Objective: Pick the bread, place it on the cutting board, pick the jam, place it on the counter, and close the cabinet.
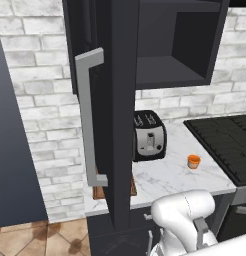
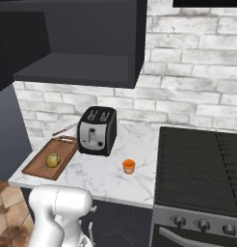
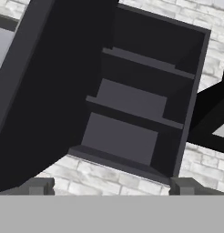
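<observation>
The bread (image 2: 53, 160) is a small yellowish bun lying on the reddish-brown cutting board (image 2: 37, 166) at the left end of the counter (image 2: 106, 179). In the left base view the board (image 1: 99, 191) peeks out from behind the open door. The tiny orange jam (image 2: 129, 166) stands on the marble in front of the toaster, also seen as the jam (image 1: 194, 161) near the stove. The dark cabinet (image 1: 177, 47) hangs open, its door (image 1: 117, 115) swung out edge-on with a grey bar handle (image 1: 89, 120). My gripper (image 3: 111, 187) is open and empty, looking up at the cabinet shelves (image 3: 129, 100) beside the door (image 3: 45, 91).
A black and silver toaster (image 2: 97, 130) stands at the back of the counter between the board and the jam. The black ribbed stovetop (image 2: 202, 164) takes up the right side. A white brick wall (image 2: 197, 82) runs behind, and tiled floor (image 1: 40, 240) lies at the lower left.
</observation>
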Controlling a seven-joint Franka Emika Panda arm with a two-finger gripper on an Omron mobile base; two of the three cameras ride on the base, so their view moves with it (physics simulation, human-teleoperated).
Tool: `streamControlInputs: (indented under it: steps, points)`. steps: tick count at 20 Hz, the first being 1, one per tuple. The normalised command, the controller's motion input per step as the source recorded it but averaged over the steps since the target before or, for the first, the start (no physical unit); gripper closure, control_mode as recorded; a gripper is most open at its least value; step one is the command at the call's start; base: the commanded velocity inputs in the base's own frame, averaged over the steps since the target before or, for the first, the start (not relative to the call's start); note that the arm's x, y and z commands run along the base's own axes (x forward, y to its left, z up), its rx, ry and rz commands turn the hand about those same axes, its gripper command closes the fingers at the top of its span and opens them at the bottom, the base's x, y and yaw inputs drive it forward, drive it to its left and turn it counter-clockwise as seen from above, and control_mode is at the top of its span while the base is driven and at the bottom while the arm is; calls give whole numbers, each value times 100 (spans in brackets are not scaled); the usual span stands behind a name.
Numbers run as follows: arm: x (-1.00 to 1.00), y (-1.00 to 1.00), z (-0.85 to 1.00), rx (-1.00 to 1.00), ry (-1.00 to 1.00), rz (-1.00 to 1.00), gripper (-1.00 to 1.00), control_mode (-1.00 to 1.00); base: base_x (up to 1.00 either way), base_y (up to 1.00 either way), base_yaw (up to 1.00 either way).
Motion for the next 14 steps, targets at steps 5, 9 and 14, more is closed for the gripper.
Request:
streamControlInputs:
  steps: [5, 9, 14]
  points:
    - [0, 0, -2, 0, -6, 3, -100, -100, 0, 0, 0]
    - [0, 0, 0, 0, -3, 1, -100, -100, 0, 0, 0]
    - [0, 0, -2, 0, -3, 1, -100, -100, 0, 0, 0]
